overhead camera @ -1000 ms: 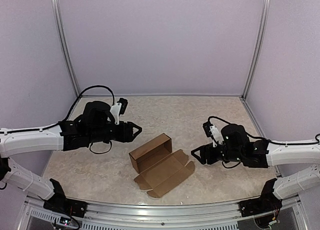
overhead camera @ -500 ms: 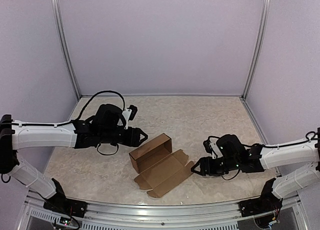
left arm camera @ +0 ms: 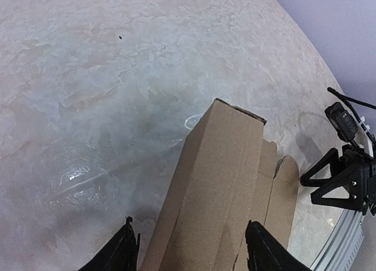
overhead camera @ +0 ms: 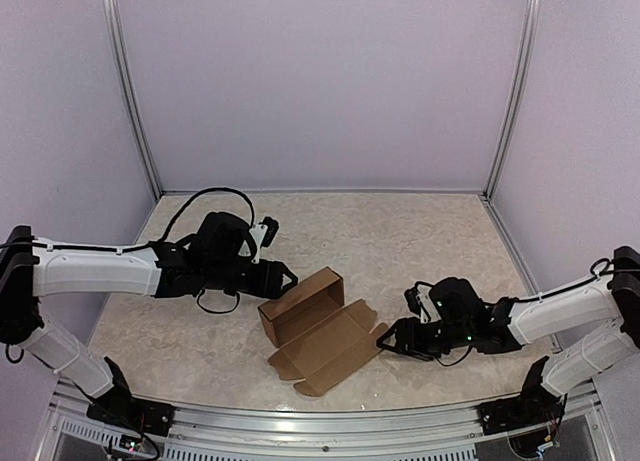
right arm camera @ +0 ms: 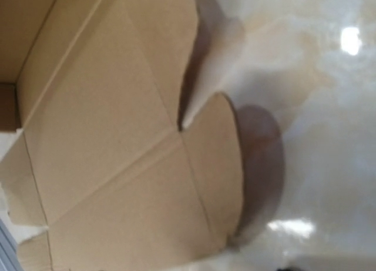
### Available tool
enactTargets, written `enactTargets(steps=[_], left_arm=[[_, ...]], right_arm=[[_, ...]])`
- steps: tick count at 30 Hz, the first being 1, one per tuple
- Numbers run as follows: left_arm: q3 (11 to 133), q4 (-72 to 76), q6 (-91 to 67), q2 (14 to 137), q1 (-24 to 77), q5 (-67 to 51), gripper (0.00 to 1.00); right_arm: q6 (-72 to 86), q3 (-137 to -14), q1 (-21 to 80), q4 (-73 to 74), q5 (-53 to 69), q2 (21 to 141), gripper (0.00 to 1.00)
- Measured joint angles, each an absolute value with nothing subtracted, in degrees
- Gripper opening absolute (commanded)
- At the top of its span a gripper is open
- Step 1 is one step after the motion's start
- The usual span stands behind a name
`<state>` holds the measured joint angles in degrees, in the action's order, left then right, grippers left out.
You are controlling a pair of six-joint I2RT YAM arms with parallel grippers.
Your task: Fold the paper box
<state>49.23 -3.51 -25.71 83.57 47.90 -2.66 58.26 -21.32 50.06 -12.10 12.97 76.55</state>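
Observation:
A brown paper box (overhead camera: 300, 303) lies open on the table, its tray at the back and its lid flap (overhead camera: 335, 349) spread flat towards the front right. My left gripper (overhead camera: 286, 277) is open at the tray's back left wall; in the left wrist view the wall (left arm camera: 214, 183) runs between its two fingertips (left arm camera: 127, 248). My right gripper (overhead camera: 390, 337) is low and open, just right of the lid's rounded side tab (right arm camera: 214, 165). It also shows in the left wrist view (left arm camera: 338, 183). Its own fingers are out of the right wrist view.
The marbled table top (overhead camera: 400, 241) stretches behind the box. A metal rail (overhead camera: 320, 416) runs along the near edge. Purple walls close the back and sides, with upright posts (overhead camera: 130, 91) at the back corners.
My left gripper has moved right and forward up to the tray's back wall. My right gripper has dropped and moved left towards the lid's side tab. The box has stayed still.

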Motion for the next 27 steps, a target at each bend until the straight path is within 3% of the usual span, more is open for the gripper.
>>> enactTargets(steps=[18, 24, 27], left_arm=[[49.2, -3.5, -26.7, 84.4, 47.6, -3.8, 0.61], [49.2, -3.5, -26.7, 84.4, 47.6, -3.9, 0.61], [49.2, -3.5, -26.7, 84.4, 47.6, -3.9, 0.61]], right_arm=[[63.0, -17.9, 48.5, -33.8, 12.4, 86.1, 0.49], [63.4, -17.4, 48.5, -37.3, 12.5, 88.2, 0.37], [63.2, -17.1, 48.4, -37.6, 12.5, 88.4, 0.24]])
